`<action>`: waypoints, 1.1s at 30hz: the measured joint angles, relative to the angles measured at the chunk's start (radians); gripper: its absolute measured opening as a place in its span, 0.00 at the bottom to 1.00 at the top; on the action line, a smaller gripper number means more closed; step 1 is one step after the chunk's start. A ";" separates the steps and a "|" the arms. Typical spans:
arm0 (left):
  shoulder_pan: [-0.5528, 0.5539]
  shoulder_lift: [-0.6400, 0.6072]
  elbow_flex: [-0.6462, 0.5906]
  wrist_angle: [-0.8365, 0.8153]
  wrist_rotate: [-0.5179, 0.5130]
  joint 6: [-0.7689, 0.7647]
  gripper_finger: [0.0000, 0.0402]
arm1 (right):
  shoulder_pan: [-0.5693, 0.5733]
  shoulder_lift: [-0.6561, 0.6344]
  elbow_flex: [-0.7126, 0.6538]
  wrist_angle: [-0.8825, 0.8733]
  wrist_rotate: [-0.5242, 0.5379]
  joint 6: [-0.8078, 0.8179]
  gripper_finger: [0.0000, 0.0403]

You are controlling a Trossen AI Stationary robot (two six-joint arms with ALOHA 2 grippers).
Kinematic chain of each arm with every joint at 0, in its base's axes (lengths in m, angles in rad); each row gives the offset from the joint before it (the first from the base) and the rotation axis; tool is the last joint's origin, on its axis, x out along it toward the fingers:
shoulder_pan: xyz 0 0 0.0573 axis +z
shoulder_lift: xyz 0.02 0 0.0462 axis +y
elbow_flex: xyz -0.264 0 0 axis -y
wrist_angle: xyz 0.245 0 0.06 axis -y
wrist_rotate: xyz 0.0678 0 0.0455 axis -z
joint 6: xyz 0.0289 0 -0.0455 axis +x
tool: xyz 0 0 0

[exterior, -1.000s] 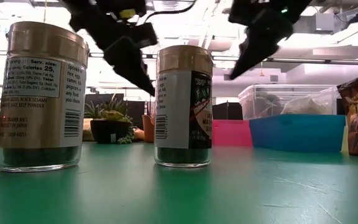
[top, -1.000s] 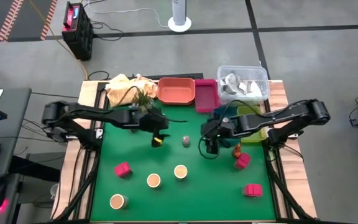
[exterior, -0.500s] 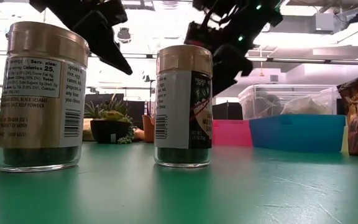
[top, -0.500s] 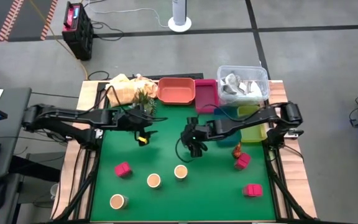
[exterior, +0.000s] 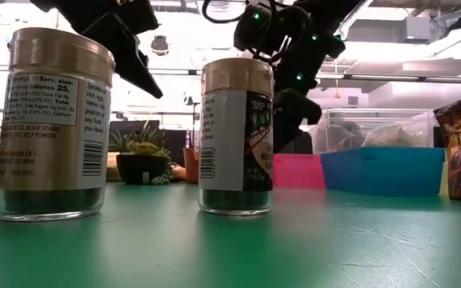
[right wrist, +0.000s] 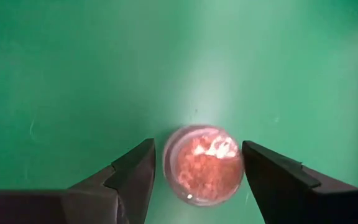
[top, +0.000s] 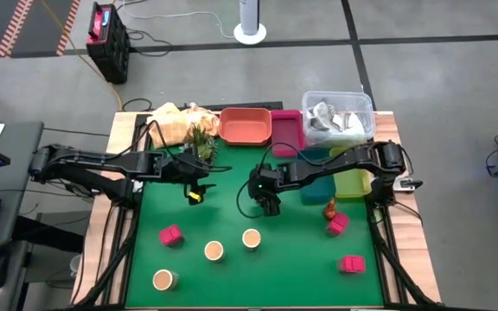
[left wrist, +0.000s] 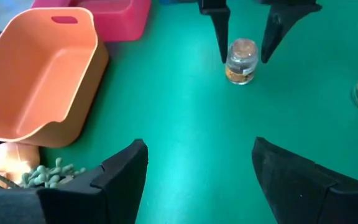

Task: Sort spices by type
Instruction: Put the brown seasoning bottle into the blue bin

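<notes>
I have the right gripper [right wrist: 194,171] straddling a small jar [right wrist: 204,163] near the middle of the green table [top: 232,276], its fingers wide with one on either side and neither touching the glass yet as far as I can tell; the left wrist view shows the same jar [left wrist: 241,61] standing upright between those two dark fingers. To do this grasp well I would, in my judgement, keep the jar centred between the fingers, go down until they are below the lid, then squeeze slowly so it does not tip or skid on the mat. The left gripper [left wrist: 197,168] waits in the left centre of the high view, also spread wide and holding nothing. Along the top edge of the table sit the containers: an orange tray [top: 245,124] that looks empty, a pink tray [top: 286,131] beside it whose inside I cannot make out, a clear tub [top: 338,115] with crumpled light stuff inside, and blue [top: 318,184] and yellow-green [top: 353,183] trays partly hidden under the right arm, contents hidden. Low in the frame, three spice jars with tan lids [top: 213,250] stand unsorted on the mat, with pink packets at lower left [top: 170,235] and lower right [top: 350,263].
</notes>
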State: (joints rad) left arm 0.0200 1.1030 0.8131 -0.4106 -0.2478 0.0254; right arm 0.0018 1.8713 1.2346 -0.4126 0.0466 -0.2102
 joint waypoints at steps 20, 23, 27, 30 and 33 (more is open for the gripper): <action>0.000 0.000 0.000 -0.006 0.000 0.000 0.68 | -0.018 -0.063 -0.001 -0.153 0.017 0.053 0.52; 0.000 0.008 0.000 0.006 0.000 -0.003 0.68 | -0.018 -0.157 -0.005 -0.298 0.039 0.136 0.52; 0.000 0.023 0.000 0.047 0.000 0.015 0.68 | -0.011 -0.299 -0.090 -0.325 0.063 0.228 0.52; 0.001 0.038 0.001 0.079 0.000 0.045 0.68 | -0.007 -0.409 -0.151 -0.368 0.107 0.303 0.52; 0.002 0.062 0.002 0.135 -0.001 0.078 0.68 | -0.007 -0.507 -0.207 -0.383 0.152 0.375 0.52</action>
State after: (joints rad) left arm 0.0225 1.1650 0.8153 -0.2756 -0.2489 0.1037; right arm -0.0049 1.3643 1.0274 -0.7957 0.1983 0.1647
